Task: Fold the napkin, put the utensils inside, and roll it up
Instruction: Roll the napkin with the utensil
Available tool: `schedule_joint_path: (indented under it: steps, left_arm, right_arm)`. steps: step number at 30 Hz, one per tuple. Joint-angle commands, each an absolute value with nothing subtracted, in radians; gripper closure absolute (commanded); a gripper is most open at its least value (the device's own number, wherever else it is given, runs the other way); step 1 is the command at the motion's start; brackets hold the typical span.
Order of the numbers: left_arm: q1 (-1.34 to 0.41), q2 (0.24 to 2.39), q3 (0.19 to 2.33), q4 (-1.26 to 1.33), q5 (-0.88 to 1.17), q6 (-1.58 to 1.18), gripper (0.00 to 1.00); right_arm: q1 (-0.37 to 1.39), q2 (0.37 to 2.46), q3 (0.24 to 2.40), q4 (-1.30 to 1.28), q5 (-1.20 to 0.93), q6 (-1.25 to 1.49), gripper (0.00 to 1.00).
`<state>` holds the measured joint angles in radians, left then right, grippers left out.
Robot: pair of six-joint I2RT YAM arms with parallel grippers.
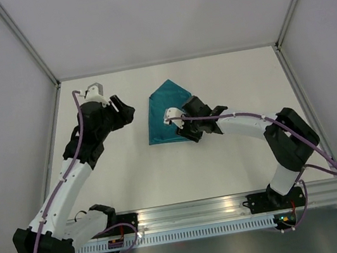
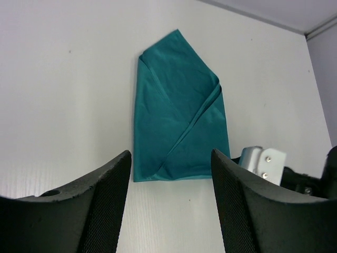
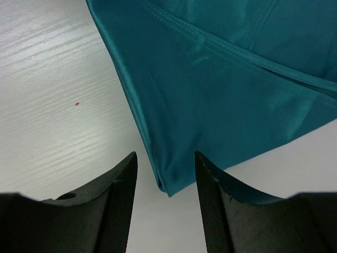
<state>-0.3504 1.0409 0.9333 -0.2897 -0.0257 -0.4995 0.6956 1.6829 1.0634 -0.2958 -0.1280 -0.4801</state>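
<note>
1. The napkin (image 1: 165, 111) lies flat at mid-table (image 1: 232, 84). It is folded to a five-sided packet, point toward 12 o'clock and straight edge toward 6. Overlapping flaps cross its top diagonally.
2. The right gripper (image 3: 164, 158) sits low over the packet's 5 o'clock corner. Its jaws are partly apart and grip nothing, and the corner lies on the table in line with the gap. Judgement: it is placed to pinch or pin that corner.
3. The left gripper (image 2: 169, 153) hangs at 9 o'clock of the napkin, well apart from it, jaws wide and empty. Judgement: it is held off so the cloth stays free for the right arm.
4. No utensils show in any view. Judgement: the fold is about done and loading has not started.
5. The 9 and 6 o'clock edges lie exposed with bare table beside them, so approach from there looks open. The side walls (image 1: 2, 127) close 3 and 9, and the rail (image 1: 232, 205) closes 6.
</note>
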Motion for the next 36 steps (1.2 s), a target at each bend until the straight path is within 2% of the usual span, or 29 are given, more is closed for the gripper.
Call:
schedule_joint_path:
  steps: [1, 28, 36]
  left_arm:
    - [-0.351, 1.038, 1.031, -0.316, -0.092, -0.511, 0.33]
    - [-0.305, 1.092, 1.141, -0.382, -0.040, -0.405, 0.32]
    - [-0.305, 1.106, 1.114, -0.367, -0.009, -0.399, 0.32]
  right_arm:
    - [0.729, 1.721, 1.118, -0.224, -0.103, -0.541, 0.46]
    - [0.796, 1.939, 1.200, -0.160, -0.087, -0.603, 0.43]
    - [0.793, 1.944, 1.158, -0.166, -0.100, -0.620, 0.48]
